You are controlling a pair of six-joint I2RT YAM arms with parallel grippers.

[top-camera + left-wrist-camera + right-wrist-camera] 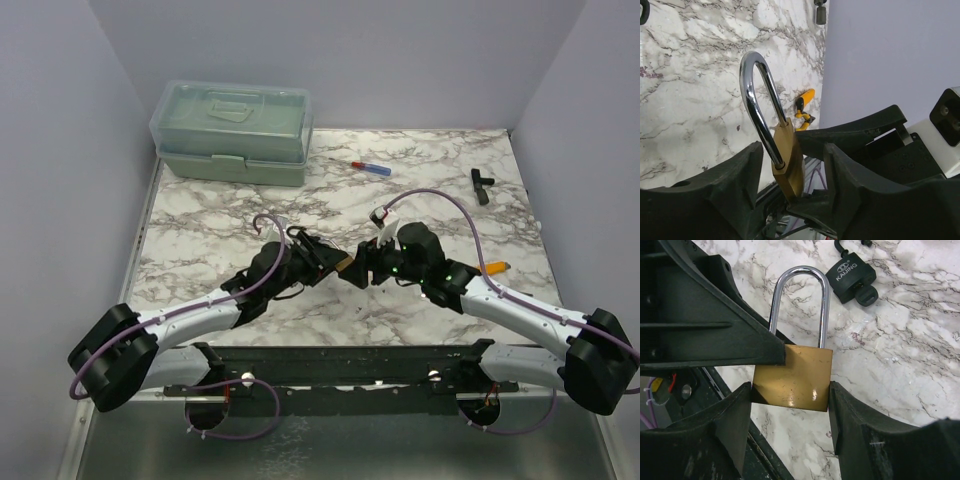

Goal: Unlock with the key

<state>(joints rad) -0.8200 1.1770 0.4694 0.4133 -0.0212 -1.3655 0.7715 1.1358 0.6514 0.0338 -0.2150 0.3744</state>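
Observation:
A brass padlock (795, 375) with a closed chrome shackle (800, 275) hangs above the table between both grippers; it shows as a brass spot in the top view (346, 265). My right gripper (789, 390) is shut on its narrow side edges. My left gripper (792, 150) straddles its flat faces with gaps on both sides, so it is open. In the top view the left gripper (330, 260) and right gripper (365, 268) meet at the table's middle. No key is in the brass lock's visible faces.
A black padlock (850, 272) with a black key (866, 296) lies on the marble beyond. An orange-handled item (495, 268) lies right, a black part (483, 185) far right, a red-blue screwdriver (365, 167) and a green toolbox (235, 130) at the back.

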